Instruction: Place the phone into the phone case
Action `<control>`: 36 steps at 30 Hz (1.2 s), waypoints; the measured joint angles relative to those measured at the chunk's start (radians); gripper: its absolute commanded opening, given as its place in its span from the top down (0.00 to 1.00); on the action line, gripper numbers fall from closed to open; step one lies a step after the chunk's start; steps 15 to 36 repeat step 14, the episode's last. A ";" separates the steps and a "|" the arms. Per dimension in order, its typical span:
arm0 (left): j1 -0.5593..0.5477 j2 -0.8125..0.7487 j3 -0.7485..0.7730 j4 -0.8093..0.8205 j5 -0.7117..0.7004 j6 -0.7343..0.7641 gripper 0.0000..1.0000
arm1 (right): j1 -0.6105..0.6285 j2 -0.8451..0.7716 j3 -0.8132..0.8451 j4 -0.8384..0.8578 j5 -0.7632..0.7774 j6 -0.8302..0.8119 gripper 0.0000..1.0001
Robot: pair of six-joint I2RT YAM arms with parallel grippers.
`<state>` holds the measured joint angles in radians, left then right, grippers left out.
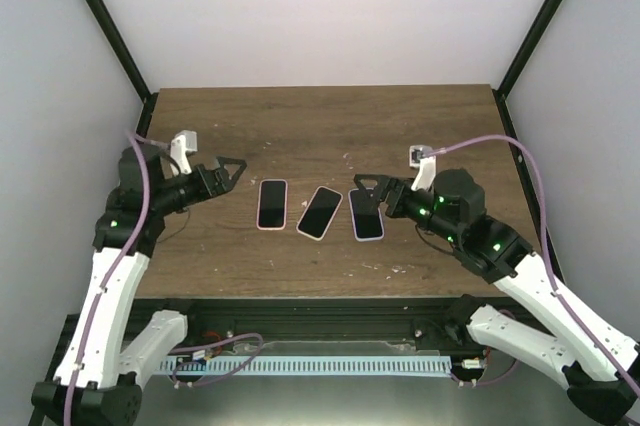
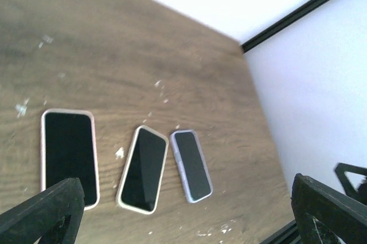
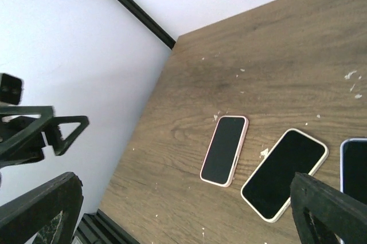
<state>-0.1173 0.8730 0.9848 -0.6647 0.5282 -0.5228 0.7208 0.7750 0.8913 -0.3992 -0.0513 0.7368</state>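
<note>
Three phones lie screen up in a row on the wooden table [image 1: 330,126], each seated in a phone case. The pink-cased phone [image 1: 272,204] [image 2: 69,155] [image 3: 225,149] is on the left. A cream-cased phone [image 1: 320,212] [image 2: 143,168] [image 3: 284,174] lies tilted in the middle, and a lavender-cased phone [image 1: 366,214] [image 2: 192,165] [image 3: 355,164] is on the right. My left gripper [image 1: 222,178] [image 2: 186,221] hovers open just left of the pink one, holding nothing. Over the lavender phone's far end, my right gripper [image 1: 362,194] [image 3: 183,215] is also open and holds nothing.
White walls enclose the table on three sides, with black frame posts [image 1: 100,16] [image 1: 545,16] at the back corners. Small white specks dot the wood. The table's front edge runs just below the phones, above the arm bases.
</note>
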 measured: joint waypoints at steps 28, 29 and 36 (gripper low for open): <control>0.000 -0.213 0.049 0.085 0.088 -0.016 0.00 | 0.000 0.000 0.089 -0.093 0.042 -0.021 0.00; 0.000 -0.213 0.049 0.085 0.088 -0.016 0.00 | 0.000 0.000 0.089 -0.093 0.042 -0.021 0.00; 0.000 -0.213 0.049 0.085 0.088 -0.016 0.00 | 0.000 0.000 0.089 -0.093 0.042 -0.021 0.00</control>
